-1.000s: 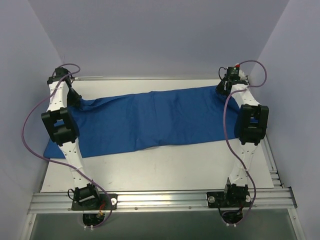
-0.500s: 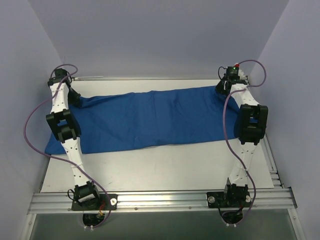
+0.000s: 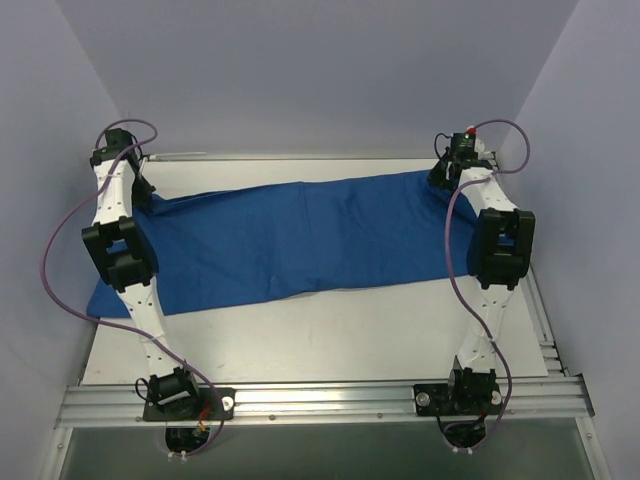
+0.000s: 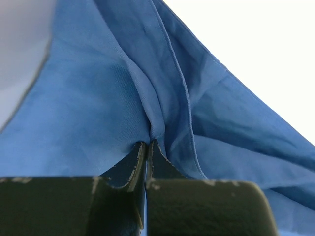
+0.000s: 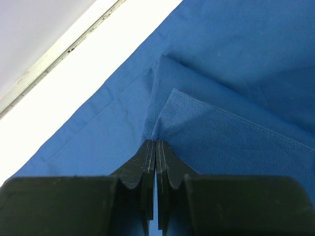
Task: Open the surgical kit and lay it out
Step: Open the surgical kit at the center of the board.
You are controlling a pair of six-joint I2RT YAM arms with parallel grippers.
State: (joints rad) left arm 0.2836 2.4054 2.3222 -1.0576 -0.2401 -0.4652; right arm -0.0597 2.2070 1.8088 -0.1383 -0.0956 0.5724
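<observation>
We judge the blue cloth wrap (image 3: 300, 235) soft and light; left gripper (image 4: 146, 145) and right gripper (image 5: 156, 143) each pinch a hemmed fold tight at their tips.

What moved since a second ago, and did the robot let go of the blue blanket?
The left arm pulled a little farther back and left, tugging its corner of the blue cloth along. Nothing was let go: the left fingers and right fingers stay pinched on the cloth. The right arm barely moved.
</observation>
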